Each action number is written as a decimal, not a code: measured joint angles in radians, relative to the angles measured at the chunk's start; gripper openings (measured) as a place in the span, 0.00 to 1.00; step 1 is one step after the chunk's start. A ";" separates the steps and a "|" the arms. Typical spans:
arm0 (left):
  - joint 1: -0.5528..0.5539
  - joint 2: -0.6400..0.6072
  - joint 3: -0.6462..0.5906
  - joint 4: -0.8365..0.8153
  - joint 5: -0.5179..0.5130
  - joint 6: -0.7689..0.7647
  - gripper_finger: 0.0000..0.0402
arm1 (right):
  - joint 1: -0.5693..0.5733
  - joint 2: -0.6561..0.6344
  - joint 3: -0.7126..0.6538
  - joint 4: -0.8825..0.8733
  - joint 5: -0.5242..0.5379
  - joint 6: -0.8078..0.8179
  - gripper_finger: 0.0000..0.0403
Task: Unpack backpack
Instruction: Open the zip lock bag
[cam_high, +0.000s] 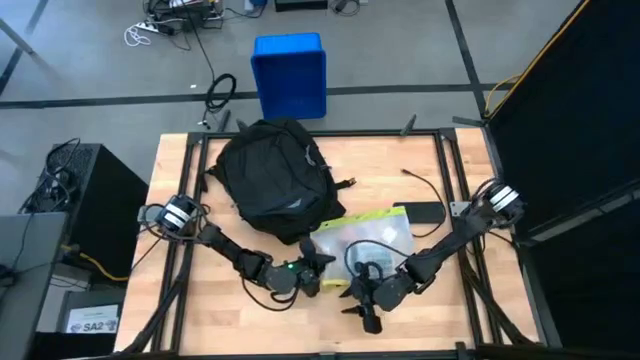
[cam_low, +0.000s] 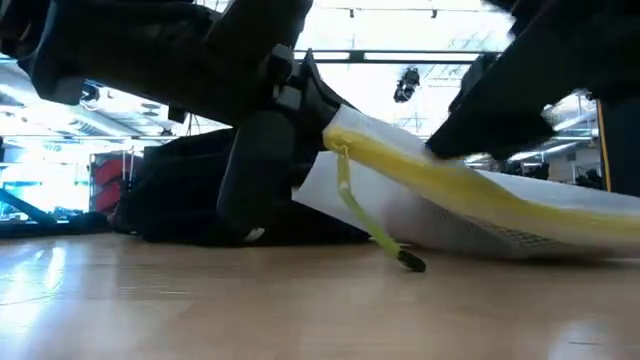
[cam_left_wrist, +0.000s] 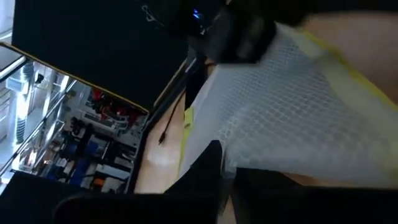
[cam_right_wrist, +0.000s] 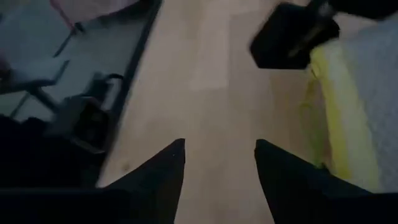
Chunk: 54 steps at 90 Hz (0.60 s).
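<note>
The backpack (cam_high: 268, 178) and yellow-edged mesh pouch (cam_high: 368, 240) show no legible writing.

matt fabric backpack (cam_high: 265, 178), mesh pouch (cam_high: 375, 240), wood table (cam_high: 420, 170)

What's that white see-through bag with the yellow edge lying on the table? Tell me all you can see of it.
The mesh pouch is a flat, soft bag of white netted fabric with a yellow band along one edge and a thin yellow pull cord hanging from it. It lies on the wooden table just in front of the black backpack. The left gripper holds one corner, lifting that end off the wood.
</note>
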 joint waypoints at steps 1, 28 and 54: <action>0.000 0.000 0.000 0.000 0.000 0.000 0.00 | -0.003 0.005 0.000 0.007 0.002 0.001 0.43; -0.002 -0.002 0.000 -0.003 0.031 0.001 0.00 | -0.056 0.034 0.000 0.045 0.112 0.060 0.42; -0.002 -0.003 0.003 -0.001 0.047 0.000 0.00 | -0.094 0.034 0.000 0.070 0.094 0.099 0.44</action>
